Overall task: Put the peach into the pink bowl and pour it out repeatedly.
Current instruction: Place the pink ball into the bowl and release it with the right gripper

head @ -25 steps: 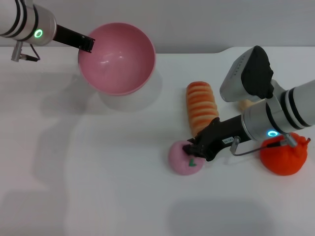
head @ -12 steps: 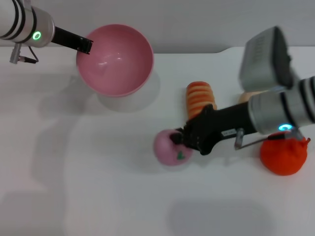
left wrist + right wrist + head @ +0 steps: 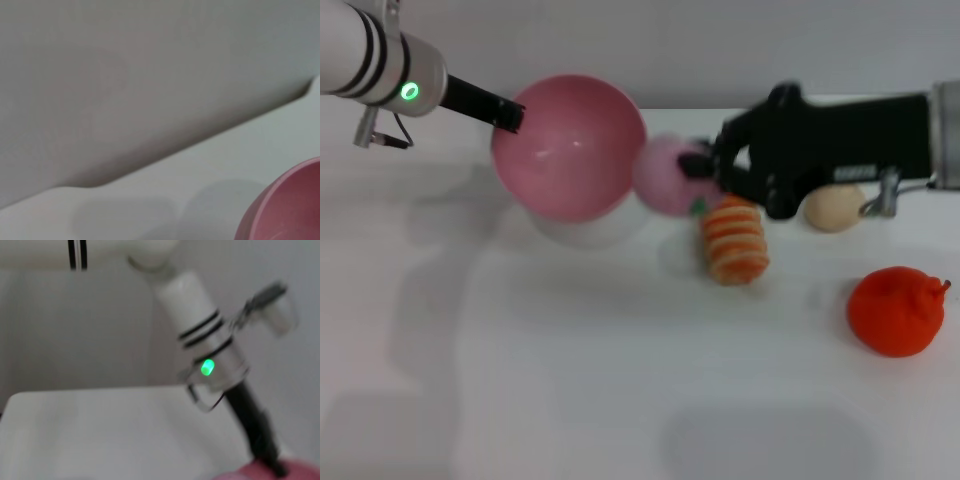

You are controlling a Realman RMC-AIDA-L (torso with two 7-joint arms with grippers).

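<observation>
In the head view my right gripper is shut on the pink peach and holds it in the air right beside the rim of the pink bowl. My left gripper is shut on the bowl's far-left rim and holds the bowl tilted above the table, its opening facing me. The bowl's edge shows in the left wrist view. The right wrist view shows my left arm and a bit of pink bowl rim.
A striped orange bread roll lies on the white table just below the peach. A beige ball sits behind my right arm. A larger orange-red fruit lies at the right.
My right gripper has lifted the peach off the table and carried it up and back to the bowl's rim. The bowl has shifted slightly right and lower.
</observation>
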